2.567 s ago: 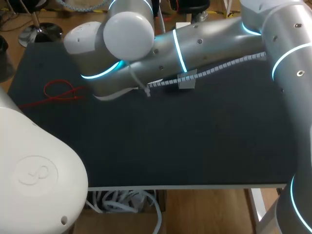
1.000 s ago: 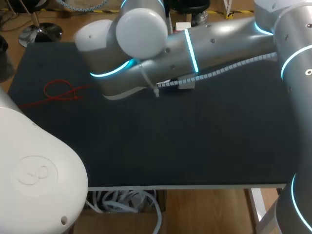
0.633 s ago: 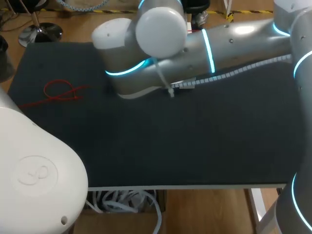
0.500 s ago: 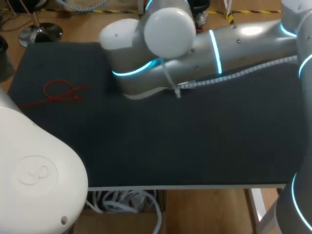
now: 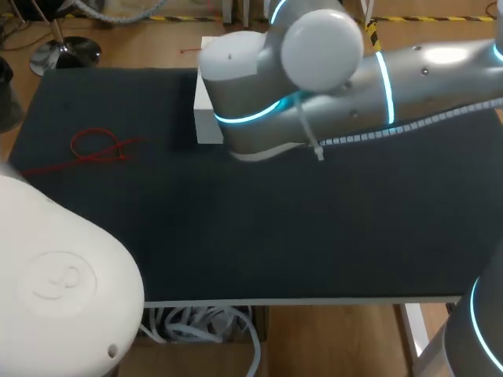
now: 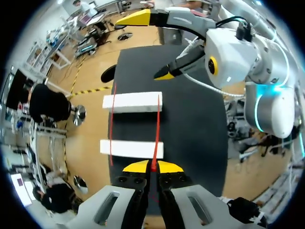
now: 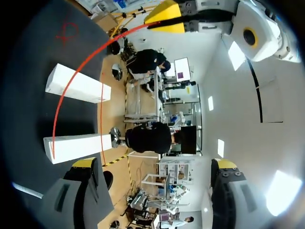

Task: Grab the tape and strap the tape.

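Left jaws pinch red tape (image 6: 157, 125); right jaws gape.

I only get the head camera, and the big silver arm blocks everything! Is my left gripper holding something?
Observer: Yes. The left wrist view shows the left gripper shut on a thin red strap.
Operator: Where does the strap go?
Observer: It crosses over two blocks lying side by side, the near white block and the far white block.
Operator: Is my other gripper grabbing it too?
Observer: No. The right gripper is open wide, and the strap is not between its fingers.
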